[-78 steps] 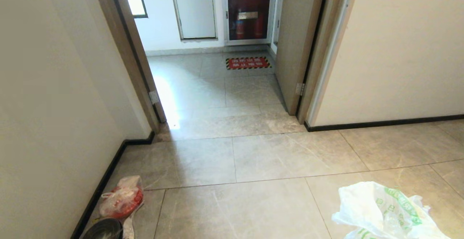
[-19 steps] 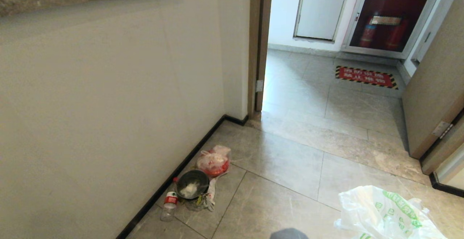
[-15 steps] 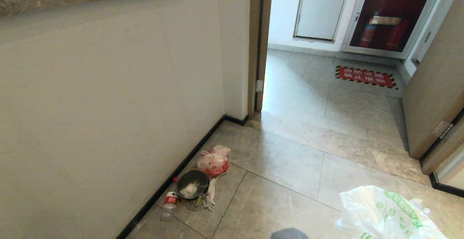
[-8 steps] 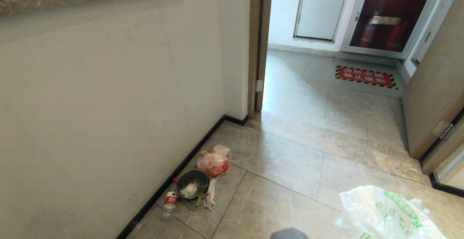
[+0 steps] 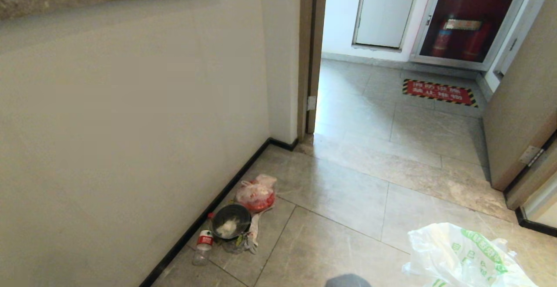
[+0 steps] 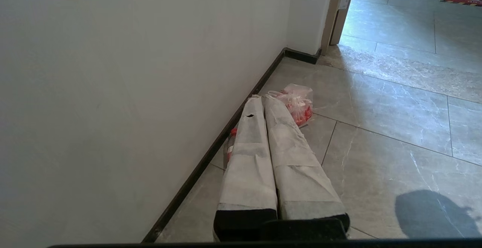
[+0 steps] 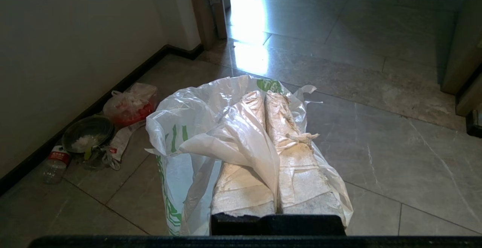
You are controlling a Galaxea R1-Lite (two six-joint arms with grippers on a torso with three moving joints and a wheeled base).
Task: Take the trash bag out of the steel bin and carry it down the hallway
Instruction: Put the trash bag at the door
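The trash bag (image 7: 188, 127), thin white plastic with green print, hangs from my right gripper (image 7: 263, 94). Its taped fingers (image 7: 297, 165) are shut on a fold of the bag's top edge. In the head view the trash bag (image 5: 461, 256) shows at the bottom right, above the hallway floor (image 5: 348, 200) of grey tiles. My left gripper (image 6: 261, 98) is shut with nothing in it, pointing at the floor by the left wall. The steel bin is out of view.
Litter lies along the left wall's black baseboard: a red-and-clear plastic bag (image 5: 256, 193), a dark round bowl (image 5: 230, 225) with white scraps and a clear bottle (image 5: 202, 245). Ahead, an open doorway (image 5: 311, 60) leads to a fire cabinet (image 5: 463, 21). A brown door (image 5: 522, 104) stands at right.
Since about five seconds ago the whole view has swung, so the camera has turned toward the left wall. Over the last second nothing has moved.
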